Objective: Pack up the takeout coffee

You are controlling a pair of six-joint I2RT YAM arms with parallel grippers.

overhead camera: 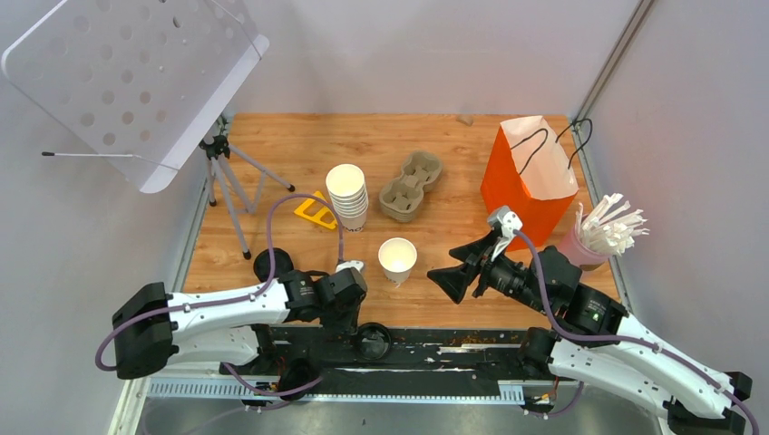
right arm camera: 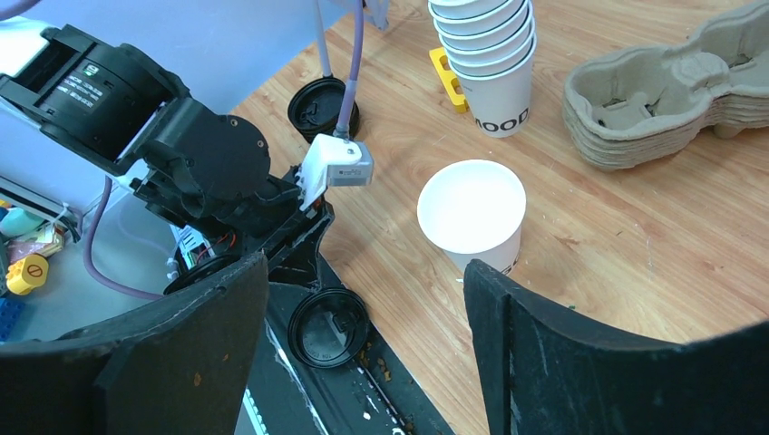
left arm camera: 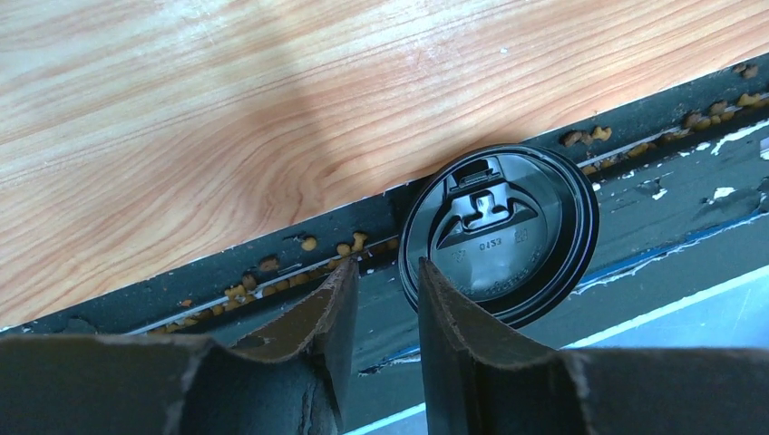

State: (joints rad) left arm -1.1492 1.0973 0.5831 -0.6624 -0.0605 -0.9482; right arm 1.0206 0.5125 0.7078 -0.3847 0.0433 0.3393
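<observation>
The takeout coffee cup (overhead camera: 397, 258), a single white paper cup with dark lettering, stands lidless on the wooden table between the two arms. A loose black lid (overhead camera: 372, 340) lies on the black rail at the table's near edge. My left gripper (left arm camera: 388, 265) hovers just over that rail. Its jaws stand a little apart with nothing between them, and the right fingertip overlaps the lid's (left arm camera: 499, 231) rim. My right gripper (right arm camera: 367, 267) is open wide and empty, pointing at the cup (right arm camera: 472, 213) from the right.
A stack of lidless white cups (overhead camera: 347, 195) and pulp cup carriers (overhead camera: 411, 186) stand behind the cup. An orange paper bag (overhead camera: 530, 181) and a pink cup of white sticks (overhead camera: 603, 231) are at the right. A tripod (overhead camera: 227, 181) and another black lid (overhead camera: 272, 265) are at the left.
</observation>
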